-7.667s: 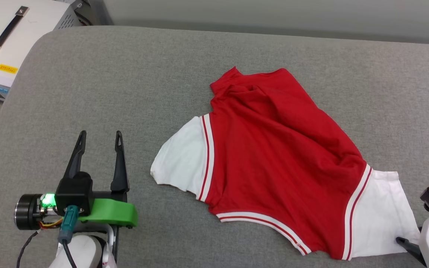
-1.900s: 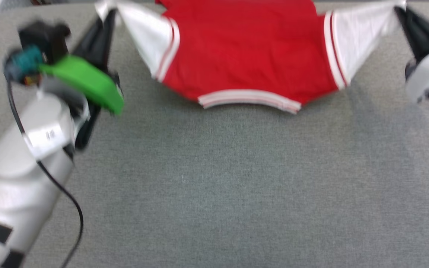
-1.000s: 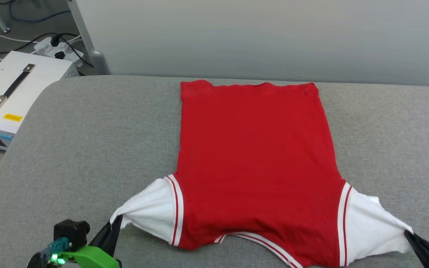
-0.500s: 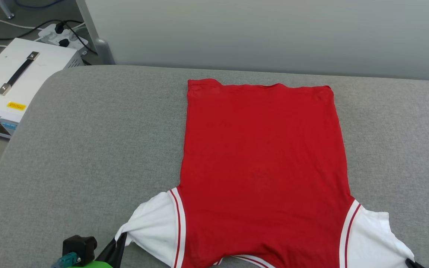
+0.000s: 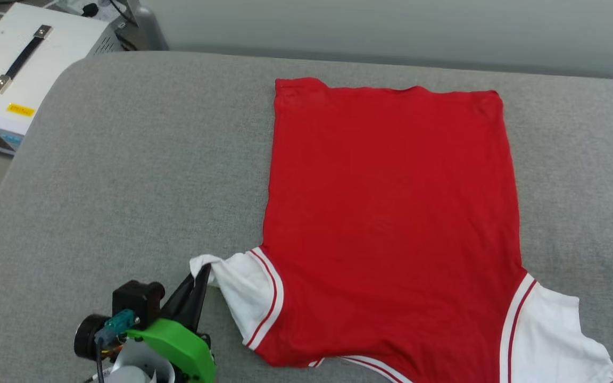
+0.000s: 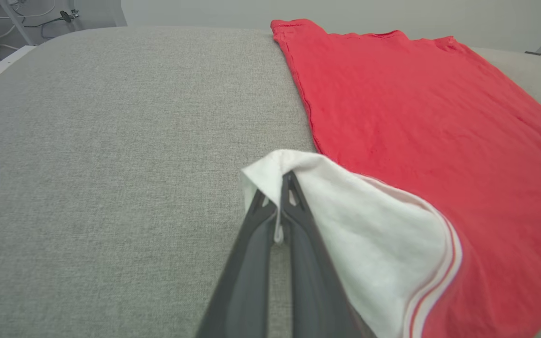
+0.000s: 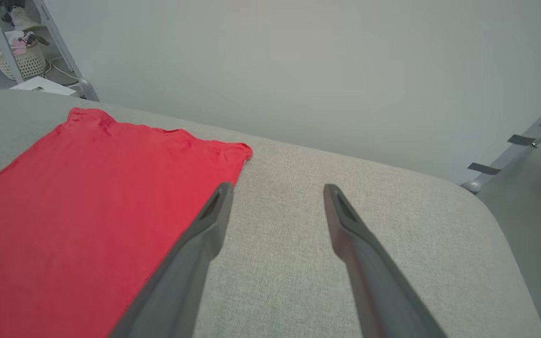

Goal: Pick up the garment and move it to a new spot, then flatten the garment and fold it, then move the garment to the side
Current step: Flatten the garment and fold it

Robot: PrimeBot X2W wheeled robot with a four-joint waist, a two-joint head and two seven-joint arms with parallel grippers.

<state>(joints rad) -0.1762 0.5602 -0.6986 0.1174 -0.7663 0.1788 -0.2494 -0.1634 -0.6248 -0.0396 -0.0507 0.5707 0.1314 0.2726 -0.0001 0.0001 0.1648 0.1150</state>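
Red jersey T-shirt [image 5: 391,213] lies flat on grey padded table [image 5: 125,159], hem toward the far edge. Left gripper [image 6: 283,180] clamps its white sleeve [image 6: 369,225]; right gripper [image 7: 277,188] jaws apart, empty.

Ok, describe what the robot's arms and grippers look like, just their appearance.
Left gripper: two long, dark grey, tapering fingers on a bright green bracket, with a black block, a teal plug, a thin black cable and a pale forearm. Right gripper: the same dark tapering fingers, slotted near the tips.
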